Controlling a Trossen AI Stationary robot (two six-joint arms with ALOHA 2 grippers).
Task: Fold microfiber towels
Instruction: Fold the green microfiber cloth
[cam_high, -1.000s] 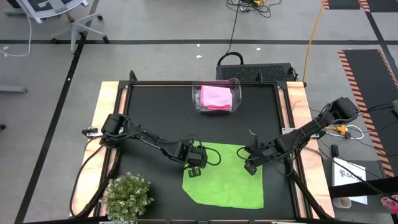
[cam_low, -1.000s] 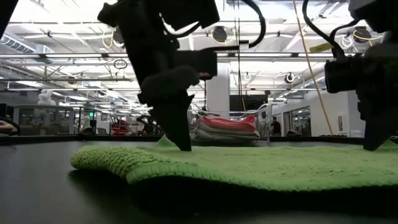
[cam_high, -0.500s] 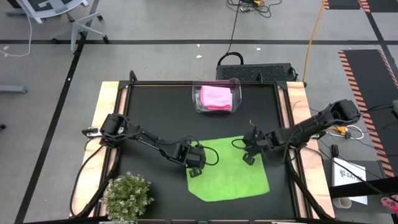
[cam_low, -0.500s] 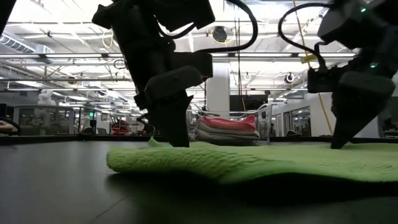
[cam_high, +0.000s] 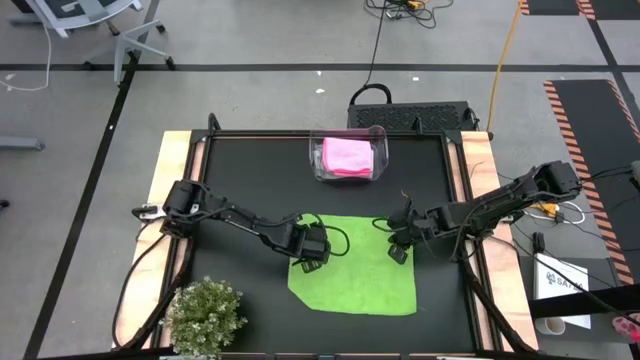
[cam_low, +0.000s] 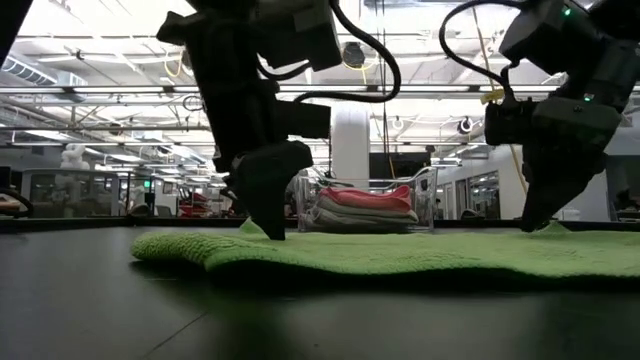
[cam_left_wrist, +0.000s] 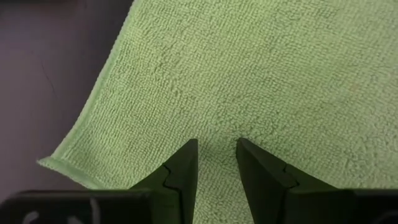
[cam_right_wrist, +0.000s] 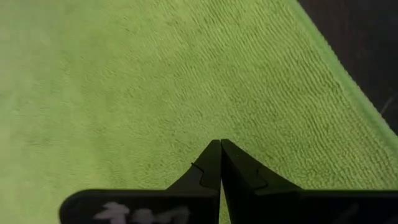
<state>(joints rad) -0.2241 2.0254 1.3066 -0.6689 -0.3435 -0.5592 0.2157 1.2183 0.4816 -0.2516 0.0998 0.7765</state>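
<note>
One green towel (cam_high: 355, 280) flat on black table (cam_high: 240, 170); left fingers (cam_left_wrist: 186, 165) parted, right fingers (cam_right_wrist: 211, 163) clenched; workshop beyond.

Towel (cam_high: 355, 280) between plant (cam_high: 204, 315) and bin (cam_high: 348, 155) behind

Lime green towel (cam_high: 355, 272) spread flat, single layer, on the table's near half, well in front of the clear bin (cam_high: 347, 138); pink towel (cam_high: 348, 156) seen folded inside that bin, on white ones
</note>
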